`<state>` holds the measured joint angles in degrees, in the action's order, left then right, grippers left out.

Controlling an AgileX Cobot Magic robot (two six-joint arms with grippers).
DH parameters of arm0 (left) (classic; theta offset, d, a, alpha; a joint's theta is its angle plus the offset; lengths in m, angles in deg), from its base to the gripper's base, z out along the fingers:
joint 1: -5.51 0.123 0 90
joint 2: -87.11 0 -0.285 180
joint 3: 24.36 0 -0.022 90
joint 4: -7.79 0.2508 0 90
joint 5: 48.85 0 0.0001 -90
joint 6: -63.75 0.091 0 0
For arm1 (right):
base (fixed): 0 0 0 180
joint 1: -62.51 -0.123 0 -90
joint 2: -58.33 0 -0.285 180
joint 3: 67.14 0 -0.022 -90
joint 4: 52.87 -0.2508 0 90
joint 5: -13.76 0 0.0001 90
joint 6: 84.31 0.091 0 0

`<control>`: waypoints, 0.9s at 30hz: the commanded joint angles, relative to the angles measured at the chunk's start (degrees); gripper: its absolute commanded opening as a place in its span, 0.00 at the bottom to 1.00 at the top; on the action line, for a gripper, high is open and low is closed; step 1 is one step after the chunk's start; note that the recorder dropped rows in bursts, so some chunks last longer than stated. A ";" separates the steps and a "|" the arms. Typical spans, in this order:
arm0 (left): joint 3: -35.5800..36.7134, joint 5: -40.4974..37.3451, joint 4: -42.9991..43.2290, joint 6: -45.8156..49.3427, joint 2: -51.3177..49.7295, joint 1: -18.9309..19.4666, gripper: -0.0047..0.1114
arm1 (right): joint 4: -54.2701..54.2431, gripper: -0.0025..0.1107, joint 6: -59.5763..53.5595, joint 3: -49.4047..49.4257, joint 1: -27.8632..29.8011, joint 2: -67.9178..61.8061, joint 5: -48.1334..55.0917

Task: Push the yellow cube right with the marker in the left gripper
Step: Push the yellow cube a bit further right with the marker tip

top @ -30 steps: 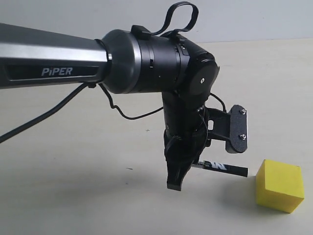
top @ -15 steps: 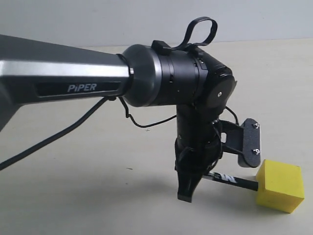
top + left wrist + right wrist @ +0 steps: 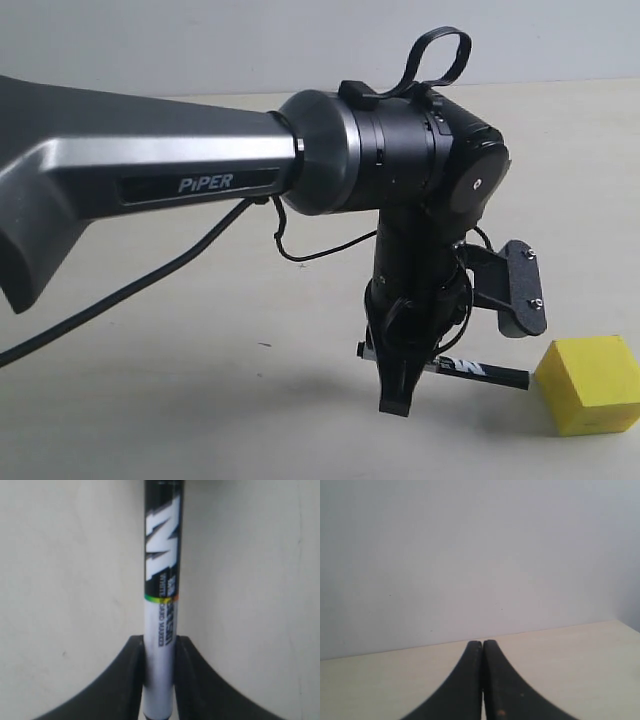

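Plain beige table (image 3: 150, 400). Marker (image 3: 480, 370) is clamped in left claw (image 3: 160, 647), held near level, low over table. Tip is at left face of cube (image 3: 592, 385), far right; contact can't be confirmed. Push is best kept straight, slow, centred on that face so cube isn't spun.

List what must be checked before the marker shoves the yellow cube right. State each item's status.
1. Marker clamped in the left gripper: ok, jaws closed on its white barrel.
2. Marker aimed at the yellow cube: ok, its black end points at the cube's left face.
3. Tip touching the cube: cannot tell, the end sits right at the face and any gap is too small to see.
4. Room to the cube's right: cannot tell, the cube sits at the exterior view's edge.
5. Right gripper out of the way: ok, shut, empty, no cube in its view.
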<state>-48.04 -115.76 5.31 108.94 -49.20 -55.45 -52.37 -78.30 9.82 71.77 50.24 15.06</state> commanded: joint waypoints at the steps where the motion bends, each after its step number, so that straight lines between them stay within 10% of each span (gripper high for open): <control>1: -0.36 -0.42 0.34 -0.67 0.17 -0.12 0.04 | -0.12 0.02 -0.14 0.25 0.36 0.31 -0.14; 27: -0.36 9.95 4.47 -5.95 1.04 -0.12 0.04 | -0.12 0.02 -0.14 0.25 0.36 0.31 -0.14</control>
<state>-48.04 -104.90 7.02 106.80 -49.20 -55.45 -52.37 -78.30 9.82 71.77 50.24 15.06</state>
